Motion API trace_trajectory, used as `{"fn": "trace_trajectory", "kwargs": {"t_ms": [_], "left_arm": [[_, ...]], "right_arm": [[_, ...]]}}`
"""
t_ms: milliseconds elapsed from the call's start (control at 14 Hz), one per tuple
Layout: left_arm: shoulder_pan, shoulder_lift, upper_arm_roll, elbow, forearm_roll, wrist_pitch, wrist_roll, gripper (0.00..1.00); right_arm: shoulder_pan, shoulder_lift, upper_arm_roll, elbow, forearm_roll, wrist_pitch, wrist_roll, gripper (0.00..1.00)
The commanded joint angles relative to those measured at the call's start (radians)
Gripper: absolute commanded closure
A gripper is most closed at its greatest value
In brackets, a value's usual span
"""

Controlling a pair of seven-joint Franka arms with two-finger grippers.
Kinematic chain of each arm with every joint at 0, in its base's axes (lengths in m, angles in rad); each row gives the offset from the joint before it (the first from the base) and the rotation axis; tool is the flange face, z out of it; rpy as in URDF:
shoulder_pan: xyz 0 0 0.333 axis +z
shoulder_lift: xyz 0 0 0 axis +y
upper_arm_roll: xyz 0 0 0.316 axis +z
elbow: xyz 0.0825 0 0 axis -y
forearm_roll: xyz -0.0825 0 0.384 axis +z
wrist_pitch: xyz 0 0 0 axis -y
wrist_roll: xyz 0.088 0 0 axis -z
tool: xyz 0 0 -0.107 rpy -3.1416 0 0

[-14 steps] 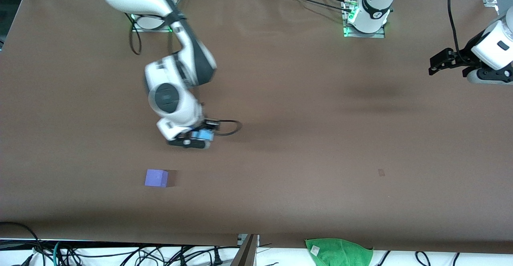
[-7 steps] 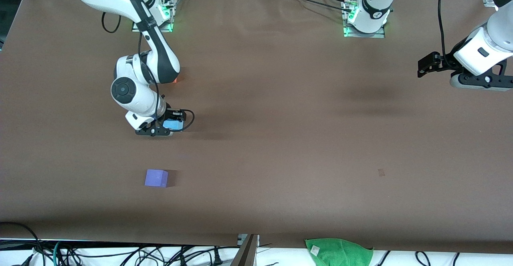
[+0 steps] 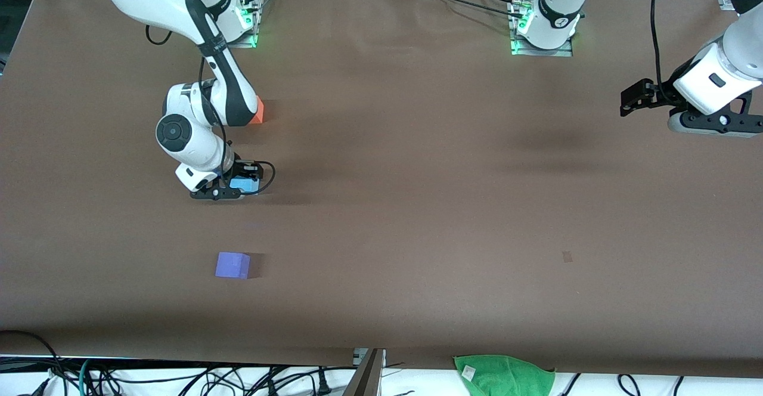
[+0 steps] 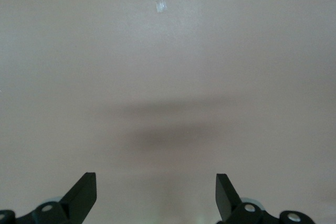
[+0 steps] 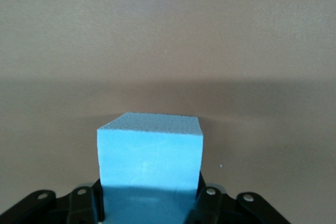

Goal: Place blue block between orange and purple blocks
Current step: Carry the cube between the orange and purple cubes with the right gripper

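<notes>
My right gripper (image 3: 238,186) is shut on the blue block (image 3: 244,185), a light sky-blue cube, and holds it low over the table between the other two cubes. In the right wrist view the blue block (image 5: 149,150) fills the space between the jaws. The orange block (image 3: 257,111) sits farther from the front camera, partly hidden by the right arm. The purple block (image 3: 232,265) sits nearer the front camera. My left gripper (image 3: 632,96) waits open and empty above the left arm's end of the table; its fingertips (image 4: 84,192) show over bare table.
A green cloth (image 3: 503,374) lies off the table's front edge. A small pale mark (image 3: 567,257) is on the brown table (image 3: 417,205); it also shows in the left wrist view (image 4: 161,5). Cables run along the front edge.
My right gripper has carried the blue block toward the right arm's end of the table, to between the orange and purple blocks. The orange block has come into view. The left arm shifted slightly.
</notes>
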Motion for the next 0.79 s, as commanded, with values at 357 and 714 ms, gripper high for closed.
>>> {"fn": "trace_trajectory", "kwargs": {"t_ms": [357, 714], "left_arm": [[-0.002, 0.015, 0.000, 0.023, -0.008, -0.005, -0.002, 0.00], [-0.002, 0.015, 0.000, 0.023, -0.008, -0.005, -0.002, 0.00]], "right_arm": [[0.000, -0.106, -0.001, 0.064, 0.013, -0.095, -0.006, 0.00], [0.003, -0.167, -0.033, 0.258, -0.071, -0.389, 0.000, 0.00]]}}
